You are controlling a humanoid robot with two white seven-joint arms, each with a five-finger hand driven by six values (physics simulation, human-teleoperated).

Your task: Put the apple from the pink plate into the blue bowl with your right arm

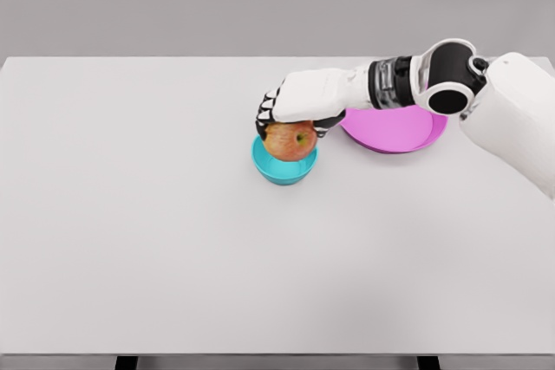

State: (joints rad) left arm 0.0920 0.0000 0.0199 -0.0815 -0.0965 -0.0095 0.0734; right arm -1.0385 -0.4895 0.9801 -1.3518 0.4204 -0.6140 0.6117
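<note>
Over blue bowl (284,170): right hand (299,103) gripping red-yellow apple (290,140)

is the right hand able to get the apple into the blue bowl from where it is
Probably yes. The right hand grips the apple from above, directly over the bowl, the apple already at its rim. Nothing stands between them; the plate lies off to the side.

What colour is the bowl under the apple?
The bowl is turquoise blue, seen in the head view, just below the apple in the right hand.
</note>
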